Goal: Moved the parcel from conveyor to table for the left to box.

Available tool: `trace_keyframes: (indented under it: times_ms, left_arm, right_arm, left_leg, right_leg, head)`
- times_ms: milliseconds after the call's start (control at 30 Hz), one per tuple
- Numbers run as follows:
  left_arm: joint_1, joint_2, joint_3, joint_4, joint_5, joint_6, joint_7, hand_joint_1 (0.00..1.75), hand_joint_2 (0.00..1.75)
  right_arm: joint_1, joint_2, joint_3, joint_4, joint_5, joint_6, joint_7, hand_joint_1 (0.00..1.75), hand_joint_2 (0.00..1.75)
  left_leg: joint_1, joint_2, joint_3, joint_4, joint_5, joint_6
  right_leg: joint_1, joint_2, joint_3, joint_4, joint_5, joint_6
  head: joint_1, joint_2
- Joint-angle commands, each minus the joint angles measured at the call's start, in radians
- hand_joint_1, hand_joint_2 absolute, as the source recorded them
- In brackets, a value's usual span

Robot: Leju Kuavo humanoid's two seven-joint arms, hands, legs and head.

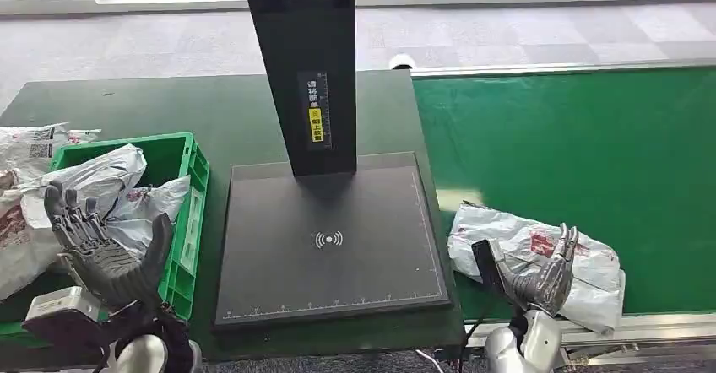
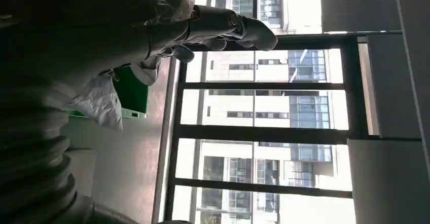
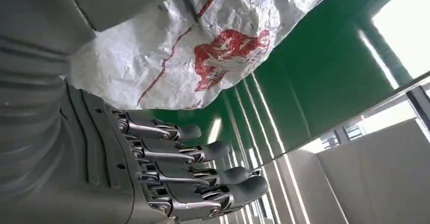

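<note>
Parcel: crumpled white plastic mailer bag with red print [image 1: 540, 251] lies on the green conveyor belt [image 1: 591, 154].
Right robot hand [image 1: 549, 276]: released, fingers apart, just beside the bag.
Left robot hand [image 1: 101, 246]: released, raised by the green plastic crate [image 1: 190, 187].

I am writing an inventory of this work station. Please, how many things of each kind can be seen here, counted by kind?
White parcel on the green conveyor: 1
White parcels in the green crate: at least 2
White parcels on the table left of the crate: at least 2
Green crate: 1
Black scanning platform: 1
Total: at least 7

One bag [image 1: 540, 255] lies on the green belt [image 1: 591, 154]. Two bags [image 1: 118, 189] sit in one green box [image 1: 192, 170]. Two more bags [image 1: 34, 145] lie beside the box.
</note>
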Motion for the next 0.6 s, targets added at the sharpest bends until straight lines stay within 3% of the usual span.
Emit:
trace_keyframes:
  times_ms: [33, 200, 600]
  left_arm:
    - [0.017, 0.038, -0.033, -0.007, -0.003, 0.028, 0.005, 0.00, 1.75]
    - [0.013, 0.037, -0.029, -0.007, -0.004, 0.028, 0.005, 0.00, 1.75]
    - [0.013, 0.037, -0.029, -0.007, -0.004, 0.028, 0.005, 0.00, 1.75]
  right_arm:
    - [-0.146, -0.122, -0.030, 0.454, 0.084, 0.080, 0.195, 0.00, 1.75]
    - [-0.144, -0.124, -0.018, 0.461, 0.091, 0.084, 0.209, 0.00, 1.75]
    - [-0.144, -0.124, -0.018, 0.461, 0.091, 0.084, 0.209, 0.00, 1.75]
  left_leg:
    - [0.000, 0.006, 0.010, -0.012, 0.004, 0.000]
    - [0.000, 0.002, 0.003, -0.002, 0.000, 0.000]
    - [0.000, 0.002, 0.004, -0.003, 0.001, 0.000]
  right_leg:
    - [0.001, 0.004, 0.008, -0.012, 0.005, -0.003]
    - [0.000, 0.001, 0.002, -0.002, 0.001, -0.001]
    - [0.000, 0.001, 0.003, -0.003, 0.002, -0.001]
  head:
    - [0.000, 0.000]
    - [0.000, 0.000]
    - [0.000, 0.000]
